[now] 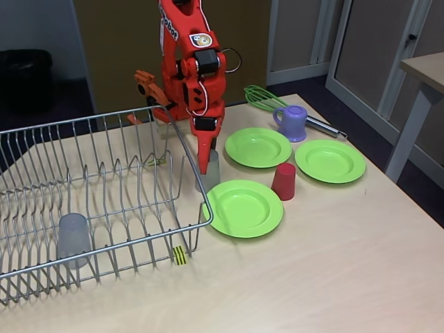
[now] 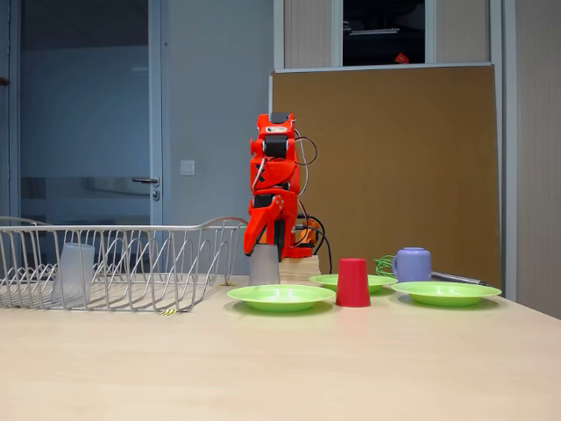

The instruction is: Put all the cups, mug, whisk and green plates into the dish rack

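- In a fixed view, the fingers [image 1: 206, 163] at frame centre are closing around a grey cup [image 1: 210, 172] beside the dish rack [image 1: 104, 201]; another grey cup [image 1: 73, 239] sits inside, lower left.
- In another fixed view, the same grey cup [image 2: 264, 265] stands at centre, between the rack [image 2: 123, 263] and the red cup [image 2: 352, 282].

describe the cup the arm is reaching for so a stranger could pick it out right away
Start at the wire dish rack and go to its right-hand end in the fixed view from above. There, beside the nearest green plate, a grey cup stands upside down under the orange arm's fingers. It is see-through grey, unlike the shorter red cup and the handled purple mug.
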`<state>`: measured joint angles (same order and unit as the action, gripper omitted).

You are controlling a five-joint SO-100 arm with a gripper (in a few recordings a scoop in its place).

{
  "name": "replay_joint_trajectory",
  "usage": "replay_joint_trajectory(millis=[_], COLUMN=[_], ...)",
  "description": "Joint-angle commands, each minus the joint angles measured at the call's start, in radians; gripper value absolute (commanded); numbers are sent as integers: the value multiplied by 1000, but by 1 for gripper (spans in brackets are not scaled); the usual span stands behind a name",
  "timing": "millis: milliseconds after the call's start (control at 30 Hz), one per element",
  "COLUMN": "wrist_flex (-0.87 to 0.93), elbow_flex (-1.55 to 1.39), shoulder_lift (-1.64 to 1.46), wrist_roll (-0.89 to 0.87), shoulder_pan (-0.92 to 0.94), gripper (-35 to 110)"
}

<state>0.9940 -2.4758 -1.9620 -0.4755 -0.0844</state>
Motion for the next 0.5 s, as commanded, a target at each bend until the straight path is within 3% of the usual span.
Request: replay_joint_trajectory(millis=[0, 267, 467], wrist_flex=[-34, -63, -41], elbow_flex=[11, 25, 40], shoulder_lift=[23, 58, 51], wrist_roll=[31, 51, 49], shoulder_pan=[18, 32, 21], gripper=[39, 25, 22])
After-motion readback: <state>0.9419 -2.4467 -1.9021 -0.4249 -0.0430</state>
